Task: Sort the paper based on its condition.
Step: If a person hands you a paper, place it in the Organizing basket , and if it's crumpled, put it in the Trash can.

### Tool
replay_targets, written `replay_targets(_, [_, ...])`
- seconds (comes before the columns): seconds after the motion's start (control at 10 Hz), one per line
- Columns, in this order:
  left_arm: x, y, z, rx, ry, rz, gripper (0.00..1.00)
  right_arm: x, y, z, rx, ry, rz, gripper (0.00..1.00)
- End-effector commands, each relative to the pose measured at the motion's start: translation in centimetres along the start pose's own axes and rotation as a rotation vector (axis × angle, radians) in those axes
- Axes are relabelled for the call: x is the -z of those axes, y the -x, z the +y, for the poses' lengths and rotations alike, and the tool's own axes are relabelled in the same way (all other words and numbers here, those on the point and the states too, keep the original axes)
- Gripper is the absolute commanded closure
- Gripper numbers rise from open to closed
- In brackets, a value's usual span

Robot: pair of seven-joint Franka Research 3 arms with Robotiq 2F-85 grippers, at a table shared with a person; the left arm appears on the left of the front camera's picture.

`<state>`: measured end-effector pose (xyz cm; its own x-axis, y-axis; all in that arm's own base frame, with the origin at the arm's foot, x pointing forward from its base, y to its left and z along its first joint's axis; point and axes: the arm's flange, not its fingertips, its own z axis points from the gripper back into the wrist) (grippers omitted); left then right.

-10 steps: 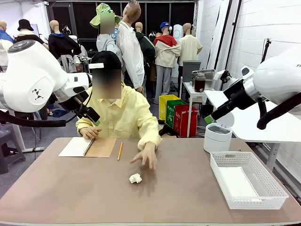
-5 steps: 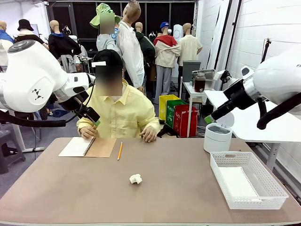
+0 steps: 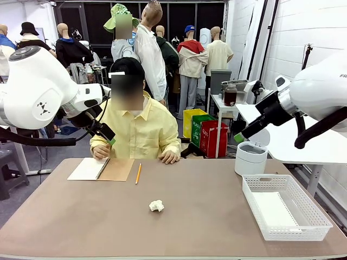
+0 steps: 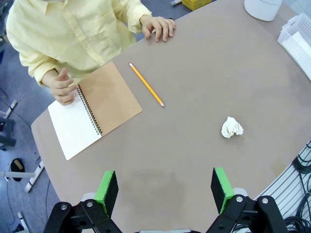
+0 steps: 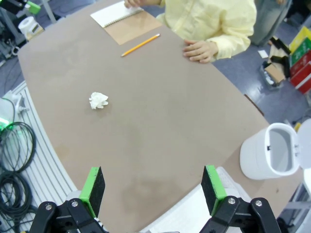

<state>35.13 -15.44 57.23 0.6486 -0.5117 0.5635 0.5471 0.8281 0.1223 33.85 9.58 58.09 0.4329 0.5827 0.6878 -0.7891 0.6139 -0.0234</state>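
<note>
A crumpled ball of white paper (image 3: 156, 206) lies near the middle of the brown table (image 3: 81, 222); it also shows in the left wrist view (image 4: 232, 127) and the right wrist view (image 5: 98, 100). A smooth white sheet (image 3: 274, 208) lies flat in the white mesh basket (image 3: 303, 227) at the right. My left gripper (image 3: 111, 140) hangs high above the table's far left, open (image 4: 164, 190) with nothing between its fingers. High over the far right, my right gripper (image 3: 238, 137) is also open (image 5: 152, 189) and holds nothing.
A spiral notebook (image 3: 100, 169) lies open at the far left under the person's hand (image 3: 102, 153), with a pencil (image 3: 138, 173) beside it. The person's other hand (image 3: 171, 157) rests on the far edge. A white lidded bin (image 3: 250, 158) stands behind the basket.
The person's hand has drawn back from beside the crumpled paper to the table's far edge. The right arm has shifted slightly left; both grippers stay open.
</note>
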Motion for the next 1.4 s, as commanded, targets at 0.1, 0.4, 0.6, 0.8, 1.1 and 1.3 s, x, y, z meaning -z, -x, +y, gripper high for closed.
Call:
replay_targets(0.1, [-0.1, 0.0, 0.1, 0.000, 0.000, -0.001, 0.00, 2.3, -3.3, 1.5, -0.107, -0.026, 0.025, 0.00])
replay_targets(0.4, [-0.1, 0.0, 0.1, 0.000, 0.000, -0.001, 0.00, 6.1, -6.7, 4.7, -0.235, -0.061, 0.087, 0.00])
replay_targets(0.6, [-0.1, 0.0, 0.1, 0.000, 0.000, -0.001, 0.00, 8.9, -8.3, 6.9, -0.310, -0.067, 0.137, 0.00])
replay_targets(0.8, [-0.1, 0.0, 0.1, 0.000, 0.000, -0.001, 0.00, 12.1, -9.0, 9.2, -0.380, -0.060, 0.187, 0.00])
replay_targets(1.1, [-0.1, 0.0, 0.1, 0.000, 0.000, -0.001, 0.00, 13.8, -9.1, 10.6, -0.388, -0.030, 0.208, 0.00])
replay_targets(1.3, [-0.1, 0.0, 0.1, 0.000, 0.000, -0.001, 0.00, 13.5, -8.5, 10.9, -0.388, -0.088, 0.204, 0.00])
